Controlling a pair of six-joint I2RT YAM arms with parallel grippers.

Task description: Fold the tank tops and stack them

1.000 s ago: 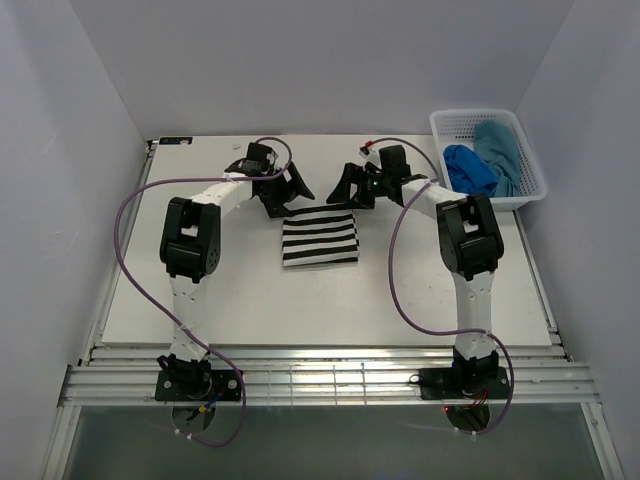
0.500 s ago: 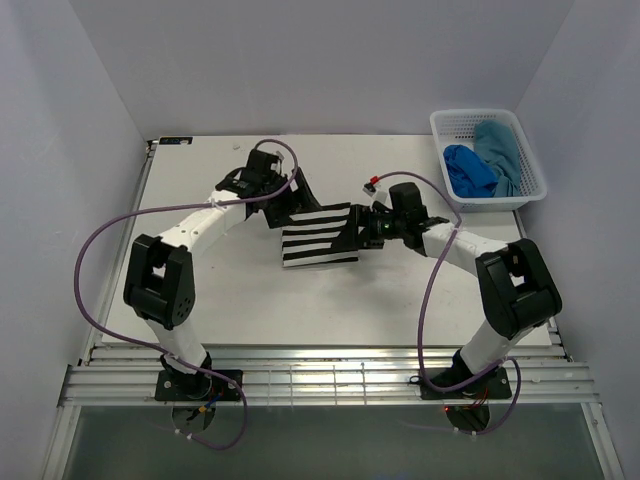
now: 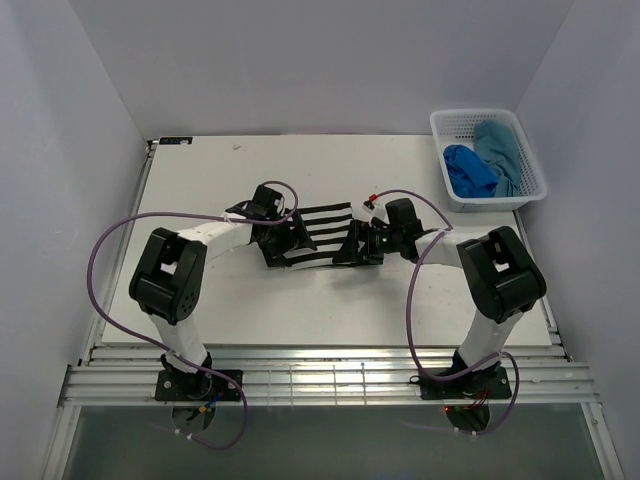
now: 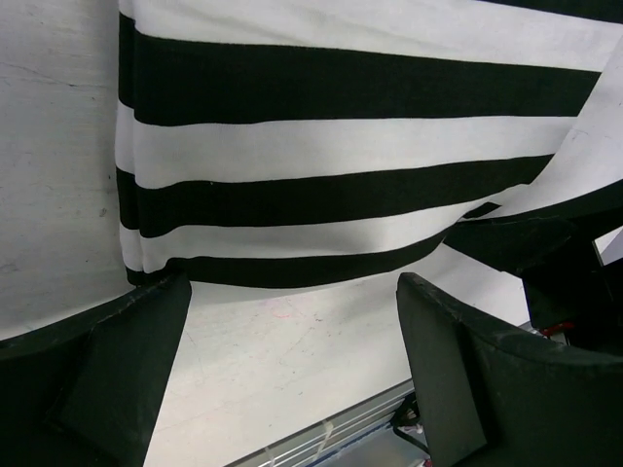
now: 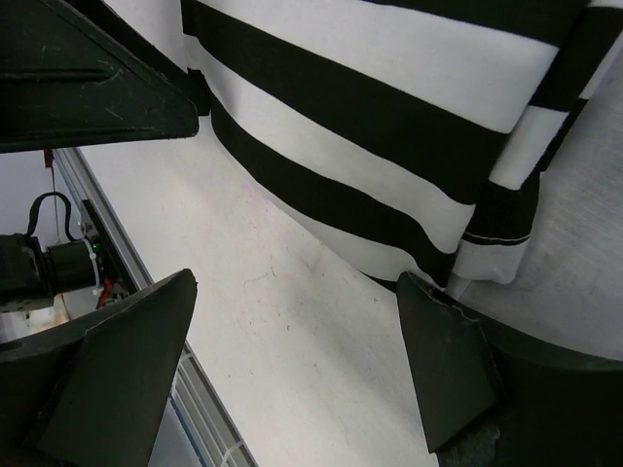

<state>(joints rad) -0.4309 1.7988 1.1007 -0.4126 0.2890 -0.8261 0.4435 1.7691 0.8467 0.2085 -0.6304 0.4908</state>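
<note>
Toward the middle of the white bench, the left gripper and right gripper sit low with jaws spread wide and nothing in them. They flank the near corners of the folded black-and-white striped cloth tank top, which lies flat. At the far right corner, a white mesh plastic basket holds the crumpled royal blue tank top and the muted teal tank top.

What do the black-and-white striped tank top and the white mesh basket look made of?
The black-and-white striped tank top: soft matte cloth, probably knit; it lies in limp layers with a stitched hem. The white mesh basket: likely rigid plastic; its lattice walls hold straight.
</note>
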